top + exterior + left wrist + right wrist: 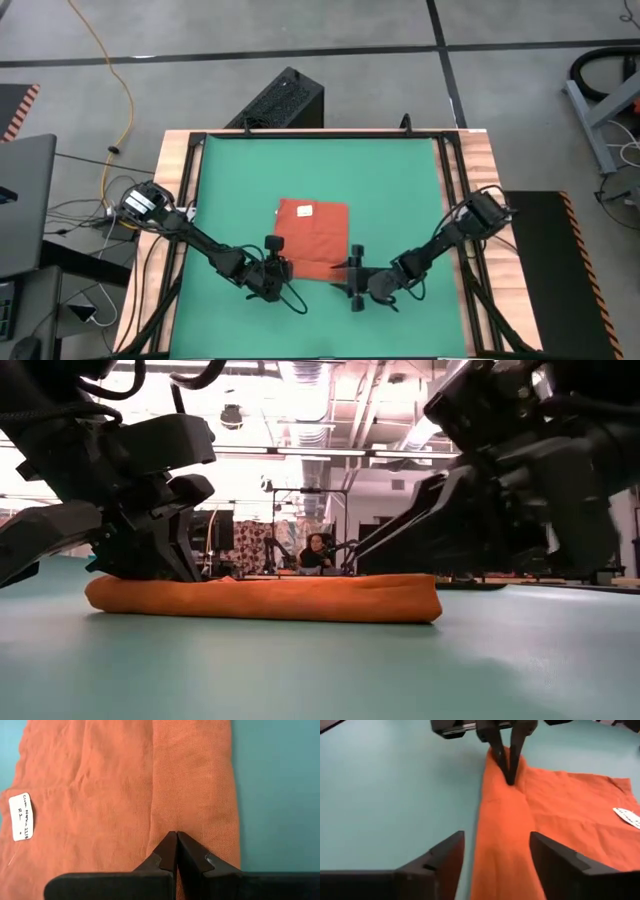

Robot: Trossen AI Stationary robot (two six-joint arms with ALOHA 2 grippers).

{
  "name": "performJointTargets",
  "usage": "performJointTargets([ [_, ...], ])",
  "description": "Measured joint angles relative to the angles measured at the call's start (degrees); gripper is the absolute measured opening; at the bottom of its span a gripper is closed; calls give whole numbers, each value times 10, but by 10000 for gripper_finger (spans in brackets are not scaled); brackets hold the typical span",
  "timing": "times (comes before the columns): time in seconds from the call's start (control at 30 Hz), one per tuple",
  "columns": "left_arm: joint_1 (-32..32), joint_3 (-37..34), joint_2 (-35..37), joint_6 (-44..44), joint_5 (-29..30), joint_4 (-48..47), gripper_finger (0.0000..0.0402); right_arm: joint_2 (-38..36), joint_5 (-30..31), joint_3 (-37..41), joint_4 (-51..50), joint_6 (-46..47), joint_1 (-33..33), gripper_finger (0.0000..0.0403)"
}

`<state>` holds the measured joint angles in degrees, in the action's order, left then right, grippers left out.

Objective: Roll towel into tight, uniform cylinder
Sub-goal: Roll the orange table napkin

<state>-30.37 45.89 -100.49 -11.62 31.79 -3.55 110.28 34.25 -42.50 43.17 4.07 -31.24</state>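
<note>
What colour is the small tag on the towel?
White, with dark handwriting. The tag on the orange-red towel shows best in the left wrist view.

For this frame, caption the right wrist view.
Open right gripper straddles the towel's rolled edge; left gripper pinches its far end.

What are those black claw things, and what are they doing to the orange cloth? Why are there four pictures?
Those are two robot arms with pinching claws called grippers. One camera looks down from above, one sits low on the table, and one rides on each arm's wrist. On the green mat lies an orange towel with a small white tag. Its near edge is already folded over into a thick strip. The left gripper is pinched shut on one end of that strip. The right gripper is open, its fingers on either side of the other end, not squeezing it.
</note>
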Motion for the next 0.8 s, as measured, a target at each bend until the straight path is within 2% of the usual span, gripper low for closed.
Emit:
performJointTargets([
  [0.13,0,0,0,-1,0,0,0,16,2,0,6,6,1,274],
  [0.33,2,0,0,4,1,0,0,56,-2,-3,11,15,6,276],
  [0.57,2,0,0,4,-3,-7,0,94,-2,-7,-27,98,24,276],
  [0.7,2,0,0,11,-3,-17,0,95,4,-9,-72,135,26,261],
  [0.8,2,0,0,13,-4,-20,0,95,13,-9,-85,148,26,236],
])
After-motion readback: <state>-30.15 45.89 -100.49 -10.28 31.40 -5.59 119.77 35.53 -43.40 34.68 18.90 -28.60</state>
